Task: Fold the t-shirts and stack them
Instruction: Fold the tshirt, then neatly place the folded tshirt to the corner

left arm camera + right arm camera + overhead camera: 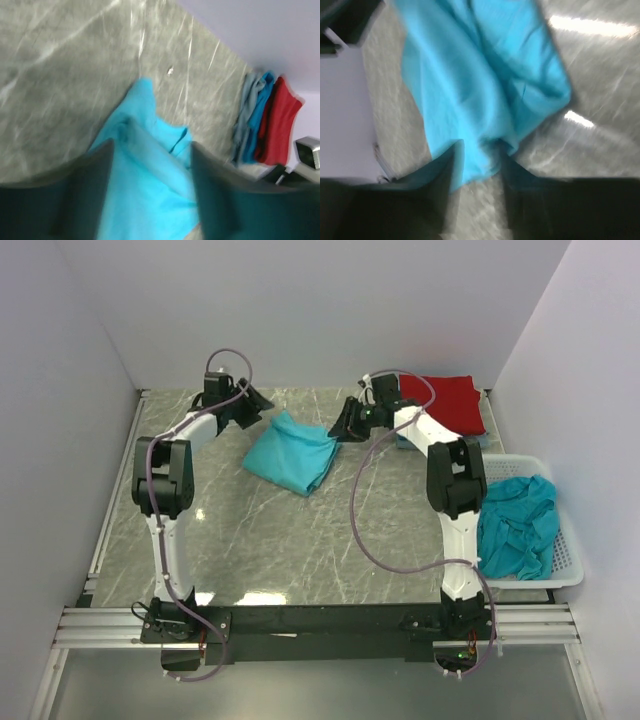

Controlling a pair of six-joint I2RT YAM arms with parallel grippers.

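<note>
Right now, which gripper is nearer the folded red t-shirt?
Right. The right gripper sits just left of the red t-shirt, at the turquoise t-shirt's right edge; the left gripper is farther left, at that shirt's other corner.

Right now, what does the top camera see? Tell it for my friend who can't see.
A robot's left tool and right tool reach to opposite sides of a teal shirt on a gray table. A red shirt lies folded at the far right, and a white basket nearer holds crumpled teal shirts.
</note>
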